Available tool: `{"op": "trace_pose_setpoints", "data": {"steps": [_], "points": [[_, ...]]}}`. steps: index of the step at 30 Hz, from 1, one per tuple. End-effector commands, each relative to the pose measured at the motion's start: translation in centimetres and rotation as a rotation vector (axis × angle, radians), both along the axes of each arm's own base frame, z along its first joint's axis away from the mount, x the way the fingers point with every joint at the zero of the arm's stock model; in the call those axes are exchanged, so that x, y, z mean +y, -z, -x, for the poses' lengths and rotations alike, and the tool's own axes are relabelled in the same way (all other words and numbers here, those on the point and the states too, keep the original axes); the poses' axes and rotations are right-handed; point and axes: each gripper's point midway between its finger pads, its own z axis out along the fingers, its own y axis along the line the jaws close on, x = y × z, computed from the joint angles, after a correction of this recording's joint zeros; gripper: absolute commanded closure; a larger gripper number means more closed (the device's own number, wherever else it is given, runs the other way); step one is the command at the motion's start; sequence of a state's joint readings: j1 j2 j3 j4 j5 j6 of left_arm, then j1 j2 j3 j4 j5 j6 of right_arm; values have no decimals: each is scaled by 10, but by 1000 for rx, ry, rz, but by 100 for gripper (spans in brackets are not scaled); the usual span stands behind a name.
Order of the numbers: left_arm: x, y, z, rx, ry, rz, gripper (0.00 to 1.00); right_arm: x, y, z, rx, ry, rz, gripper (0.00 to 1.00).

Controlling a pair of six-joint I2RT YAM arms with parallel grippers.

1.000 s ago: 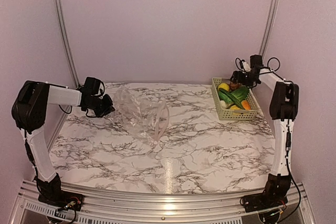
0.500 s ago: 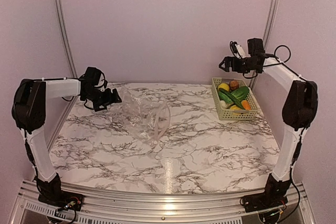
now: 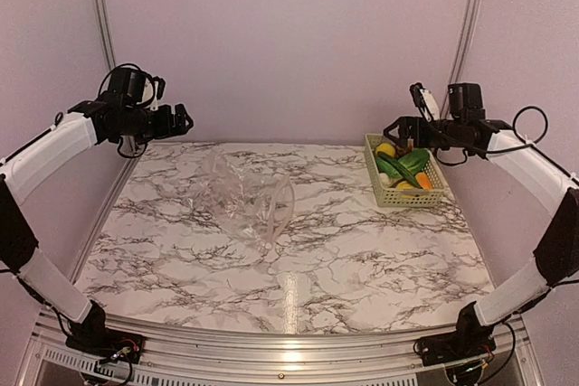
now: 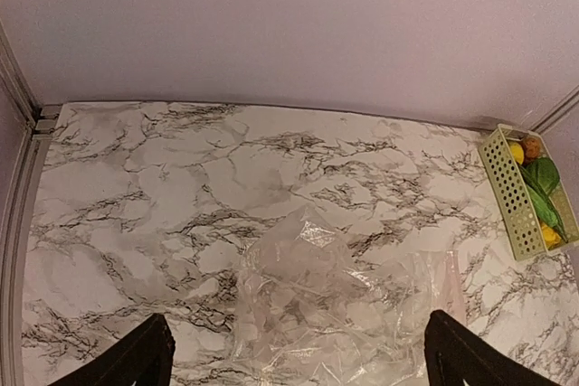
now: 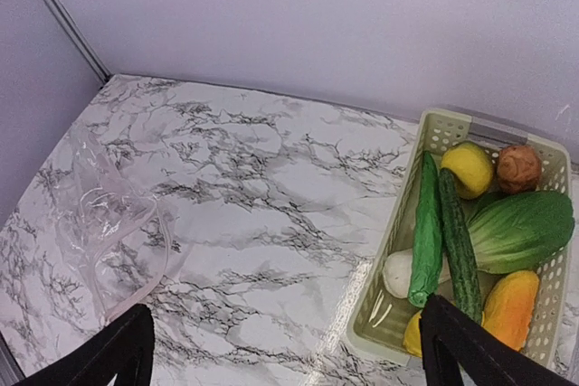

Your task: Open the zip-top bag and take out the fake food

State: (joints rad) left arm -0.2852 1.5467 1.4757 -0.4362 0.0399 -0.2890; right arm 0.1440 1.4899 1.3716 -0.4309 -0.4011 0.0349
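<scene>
On marble table [image 3: 362, 264], zip-top bag [image 3: 246, 201] lies well apart from left gripper [image 3: 180, 119].

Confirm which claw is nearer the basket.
Right. The right claw hangs high in the air near the basket's near-left corner. The left claw is raised high over the left part of the table, with the bag still ahead of it.

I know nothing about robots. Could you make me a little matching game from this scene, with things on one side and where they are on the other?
Things:
1 zip-top bag
2 basket
3 lemon
4 left gripper

Places:
A inside the basket, at its far end
B crumpled on the table, left of centre
C raised in the air at the far left, open
D at the table's far right edge

Pairs: 1-B, 2-D, 3-A, 4-C
</scene>
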Motion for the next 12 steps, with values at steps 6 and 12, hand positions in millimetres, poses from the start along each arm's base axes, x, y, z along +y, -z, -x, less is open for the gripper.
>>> {"op": "trace_pose_setpoints", "data": {"steps": [6, 12], "points": [[-6, 60, 72, 89, 14, -52, 1, -11, 15, 90, -44, 40, -56, 1], [12, 63, 98, 65, -93, -46, 1, -9, 17, 114, -62, -10, -41, 1]]}}
